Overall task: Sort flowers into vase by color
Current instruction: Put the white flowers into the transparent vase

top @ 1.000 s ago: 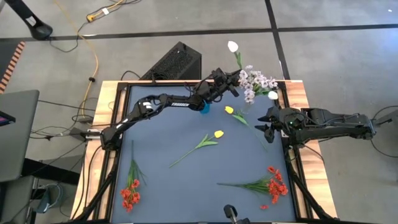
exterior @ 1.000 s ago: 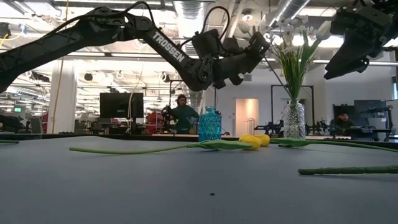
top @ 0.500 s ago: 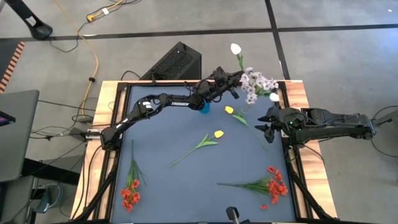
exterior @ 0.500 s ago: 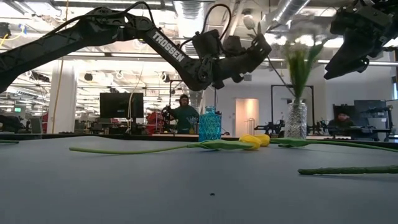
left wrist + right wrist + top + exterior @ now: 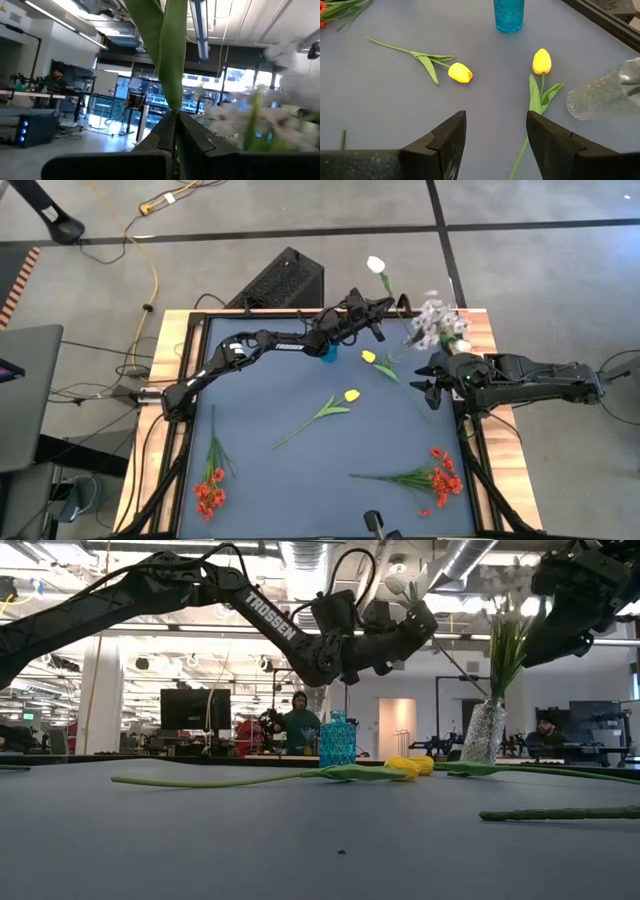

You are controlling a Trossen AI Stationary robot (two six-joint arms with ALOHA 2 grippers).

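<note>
**Left gripper holding white tulip at far edge, clear vase tilted**

Left gripper (image 5: 378, 308) is up in the air over the far edge of the table (image 5: 300, 480), fingers closed on the stem of a white tulip (image 5: 376, 265); the blossom pokes out past that edge. Left wrist view shows the green stem and leaf pinched between the two dark fingers (image 5: 155, 142).

Right gripper (image 5: 424, 378) hangs near the right edge, fingers apart, holding nothing; a yellow tulip (image 5: 542, 61) lies beyond it on the table.

Clear vase (image 5: 484, 730) near the far right corner is leaning, not upright, with the lilac-white sprays (image 5: 435, 325) and green stems in it. Blue vase (image 5: 337, 740) stands upright at the far edge, under the left arm.

Second yellow tulip (image 5: 350, 395) lies mid-table. Red flowers (image 5: 209, 490) lie near the near left corner, another red bunch (image 5: 440, 475) near the near right corner.
</note>
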